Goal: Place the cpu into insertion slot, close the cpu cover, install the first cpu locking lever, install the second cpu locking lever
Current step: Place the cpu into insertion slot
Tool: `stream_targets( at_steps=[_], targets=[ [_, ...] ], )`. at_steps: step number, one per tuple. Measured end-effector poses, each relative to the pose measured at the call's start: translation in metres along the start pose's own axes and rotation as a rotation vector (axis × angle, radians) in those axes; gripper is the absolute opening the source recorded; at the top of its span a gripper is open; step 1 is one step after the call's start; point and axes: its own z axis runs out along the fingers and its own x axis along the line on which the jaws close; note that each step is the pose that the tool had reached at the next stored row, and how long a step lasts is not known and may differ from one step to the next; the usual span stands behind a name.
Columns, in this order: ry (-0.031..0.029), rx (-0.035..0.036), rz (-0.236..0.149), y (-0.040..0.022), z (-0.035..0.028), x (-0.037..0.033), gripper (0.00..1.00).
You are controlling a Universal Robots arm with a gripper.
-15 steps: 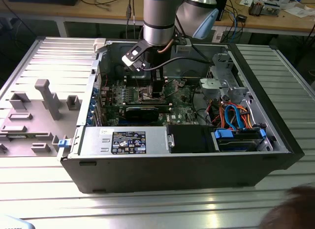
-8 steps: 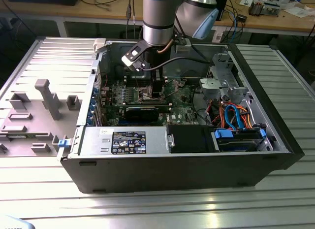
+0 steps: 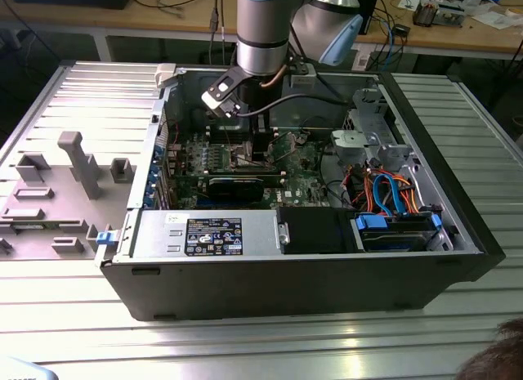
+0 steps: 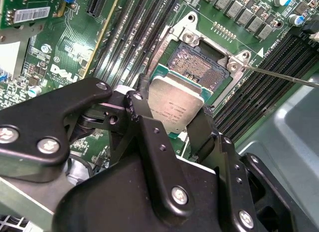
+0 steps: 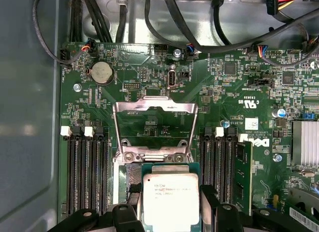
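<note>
One cpu point(image 4: 175, 105) clamped in end effector point(image 4: 172, 114), hovering over insertion slot point(image 4: 195, 67).

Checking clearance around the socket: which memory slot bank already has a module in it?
The heatsink-side bank holds a green module; the wall-side bank, along the grey case wall, has empty slots.

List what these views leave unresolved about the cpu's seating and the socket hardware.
Second wrist view: the gripper and the cpu it grips hide the near part of the insertion slot; a thin locking lever runs out of frame.
First wrist view: the cpu covers the slot, so their gap cannot be judged.
Exterior view: the arm stands over the slot.
</note>
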Motion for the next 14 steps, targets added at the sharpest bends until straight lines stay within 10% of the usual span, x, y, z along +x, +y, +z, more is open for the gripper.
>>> stream_targets(
  at_steps=[14],
  targets=[
    [0.0000,0.0000,0.000,-0.0001,0.0044,0.0010,0.55]
  ],
)
